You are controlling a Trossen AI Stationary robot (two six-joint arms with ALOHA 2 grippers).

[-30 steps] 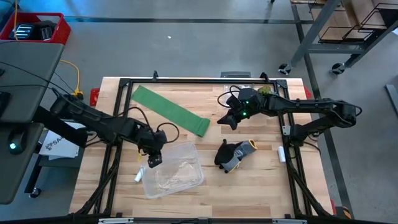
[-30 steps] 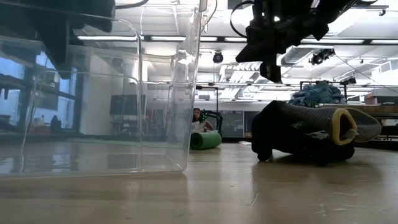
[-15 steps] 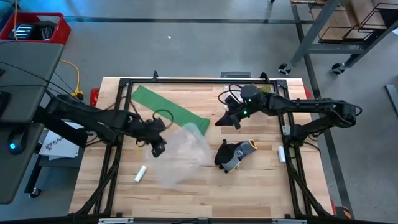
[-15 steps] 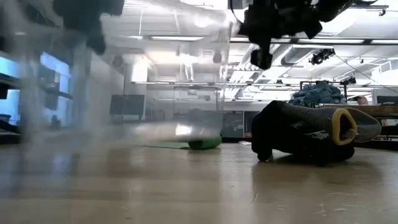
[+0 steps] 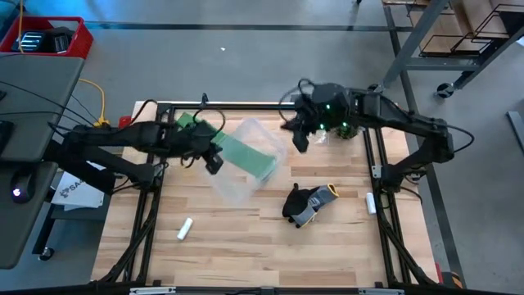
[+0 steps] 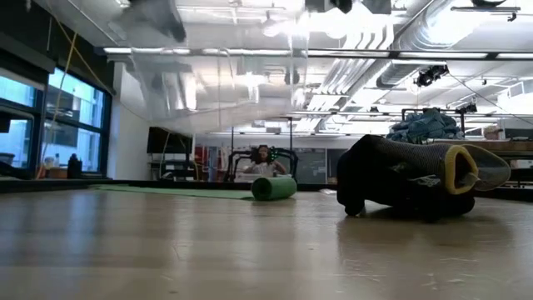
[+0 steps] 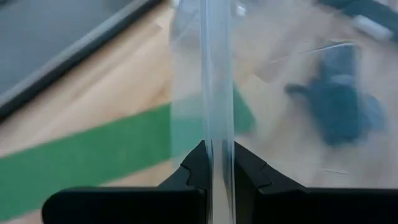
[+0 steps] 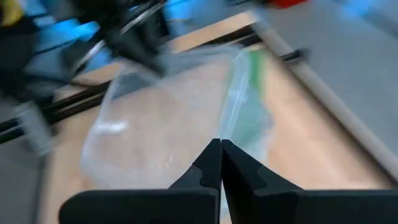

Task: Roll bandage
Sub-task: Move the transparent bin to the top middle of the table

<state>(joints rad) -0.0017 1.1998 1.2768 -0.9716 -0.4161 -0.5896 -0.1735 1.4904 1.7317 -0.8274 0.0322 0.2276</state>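
Observation:
The green bandage (image 5: 196,131) lies as a flat strip slanting across the far left of the table, and its rolled-up end (image 6: 273,188) rests on the wood. Over it hangs a clear plastic container (image 5: 246,160), also seen blurred high up in the low view (image 6: 216,92). My left gripper (image 5: 214,160) is shut on that container. My right gripper (image 5: 299,135) hangs shut and empty above the table's far middle; its fingers (image 8: 211,163) meet with nothing between them. My left gripper pinches the clear container's thin side wall (image 7: 216,134) between its two fingers (image 7: 194,167), one on each face of the wall. The fingers come from the table's left, slanting down. The container is lifted clear and hangs tilted over the bandage.
A dark grey glove with a yellow cuff (image 5: 309,203) lies right of the table's middle and fills the low view's right (image 6: 408,179). One small white cylinder (image 5: 185,229) lies near the left front, another (image 5: 370,202) at the right rail. A black frame (image 5: 246,106) borders the table.
My left gripper has shut on the container's wall, then gone up and toward the far edge. The container has been lifted off the table, tipped and carried over the bandage. My right gripper has risen and drawn toward the far edge, still shut.

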